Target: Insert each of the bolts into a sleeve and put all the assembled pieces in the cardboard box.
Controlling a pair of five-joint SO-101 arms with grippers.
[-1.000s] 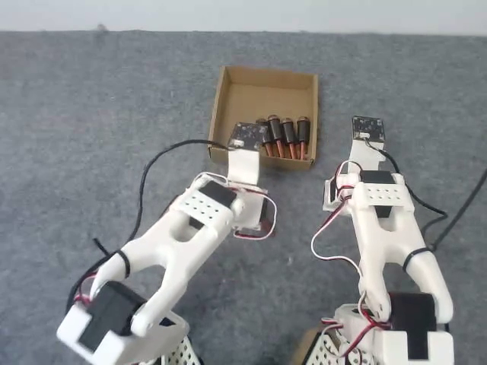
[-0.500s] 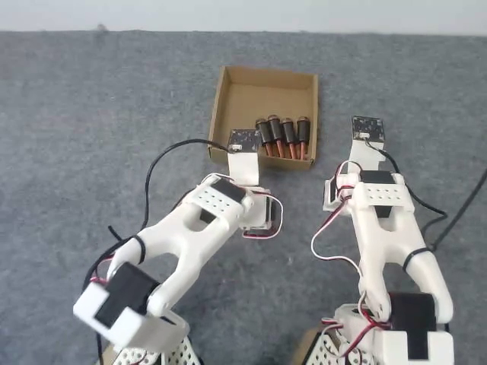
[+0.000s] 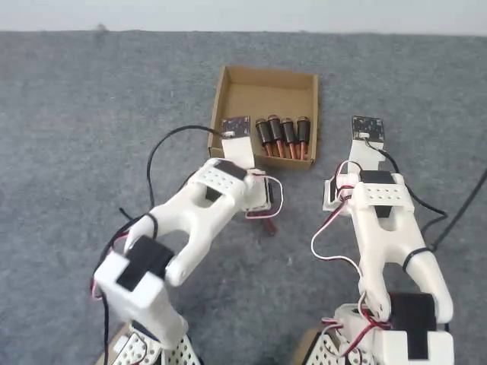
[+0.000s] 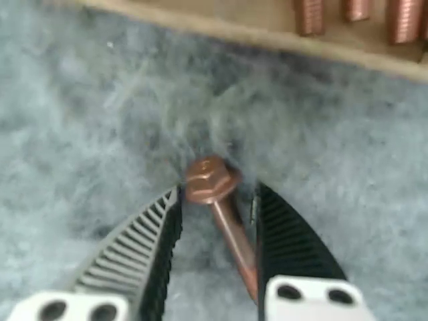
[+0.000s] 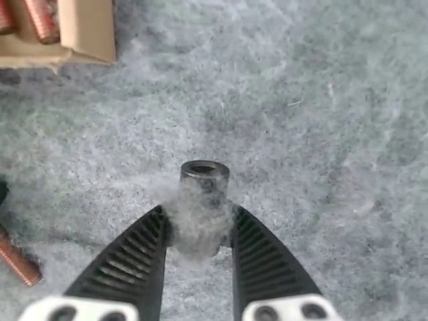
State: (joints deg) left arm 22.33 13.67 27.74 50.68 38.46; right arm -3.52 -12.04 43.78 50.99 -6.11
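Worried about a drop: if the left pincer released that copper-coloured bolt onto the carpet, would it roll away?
Probably not far: the bolt has a hexagonal head whose flats should stop rolling, and the fuzzy grey carpet likely damps it. Its slim, metal-looking shaft seems rigid, and it is probably heavy for its size.

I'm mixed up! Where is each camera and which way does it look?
High view: above the table, looking down on left arm, right arm and cardboard box.
Left wrist view: on that wrist, facing the left gripper holding a bolt.
Right wrist view: on that wrist, facing the right gripper holding a sleeve.
All show that box.
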